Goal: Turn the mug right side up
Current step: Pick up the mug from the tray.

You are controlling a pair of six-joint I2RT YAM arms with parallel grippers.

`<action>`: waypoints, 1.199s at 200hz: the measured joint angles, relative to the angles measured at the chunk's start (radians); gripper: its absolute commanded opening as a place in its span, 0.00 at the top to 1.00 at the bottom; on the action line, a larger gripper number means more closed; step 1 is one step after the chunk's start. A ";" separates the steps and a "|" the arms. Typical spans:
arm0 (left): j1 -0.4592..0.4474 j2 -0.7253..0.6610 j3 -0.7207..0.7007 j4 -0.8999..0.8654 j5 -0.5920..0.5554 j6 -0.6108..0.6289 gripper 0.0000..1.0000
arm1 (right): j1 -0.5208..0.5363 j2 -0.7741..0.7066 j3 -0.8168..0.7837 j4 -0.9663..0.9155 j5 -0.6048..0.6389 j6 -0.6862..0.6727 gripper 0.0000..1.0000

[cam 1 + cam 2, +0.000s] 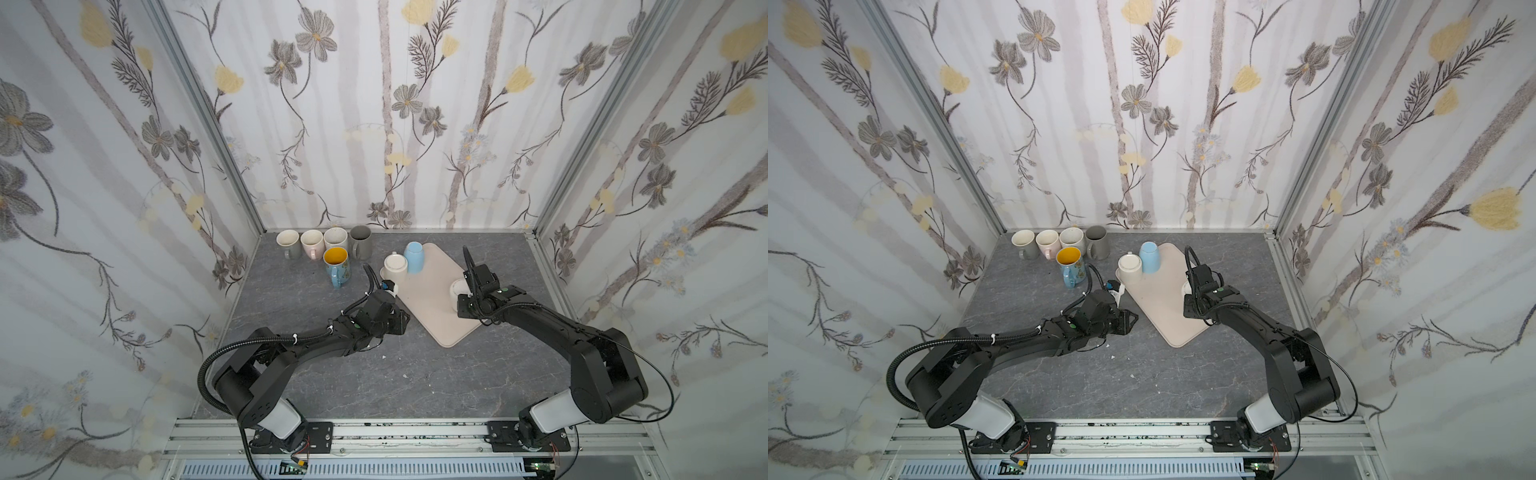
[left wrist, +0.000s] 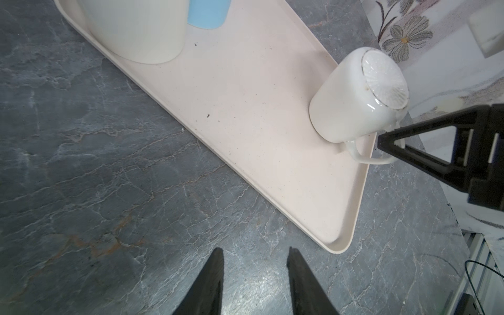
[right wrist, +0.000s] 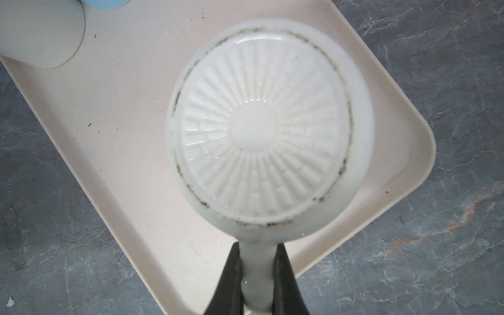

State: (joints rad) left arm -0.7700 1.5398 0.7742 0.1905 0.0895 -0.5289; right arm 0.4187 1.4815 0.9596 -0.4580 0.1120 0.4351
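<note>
In both top views a row of four upright mugs (image 1: 324,240) stands at the upper left of the grey table (image 1: 374,374), against the back wall. Just in front of the row is a blue mug (image 1: 336,266) with a yellow inside, also upright.

Below and to the right of it the left gripper (image 2: 255,253) hangs over the table top beside the tray's left edge. Its jaws stand a narrow way apart and close on nothing.

Right of centre lies the beige tray (image 1: 432,328), set at a slant. On its far end a cream mug (image 1: 395,266) and a light blue cup (image 1: 413,257) stand mouth down, touching or nearly so.

The task's thing, the white mug (image 3: 261,131), stands further right on the tray near its right edge. It is upside down, with its ribbed base facing up. Its handle (image 3: 257,275) points toward the right arm. The right gripper (image 3: 257,261) is clamped on that handle, one black finger (image 3: 231,272) pressed against each side. In the left wrist view the same grip shows at the right of the frame, with the mug's mouth down on the tray floor.
</note>
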 measured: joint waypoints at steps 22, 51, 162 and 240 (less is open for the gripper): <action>0.004 -0.023 -0.018 0.021 0.001 -0.015 0.61 | 0.000 -0.076 -0.051 0.021 -0.006 -0.009 1.00; 0.011 -0.060 -0.060 0.067 0.008 -0.046 0.61 | -0.006 -0.183 -0.143 0.121 -0.068 0.014 1.00; 0.180 -0.360 -0.340 0.413 0.158 -0.259 0.40 | 0.012 -0.283 -0.322 0.704 -0.509 0.317 1.00; 0.214 -0.383 -0.387 0.701 0.343 -0.396 0.29 | 0.134 -0.114 -0.277 1.179 -0.752 0.526 1.00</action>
State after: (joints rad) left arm -0.5560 1.1572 0.3870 0.8917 0.4328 -0.9245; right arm 0.5526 1.3670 0.6823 0.7212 -0.6399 0.9615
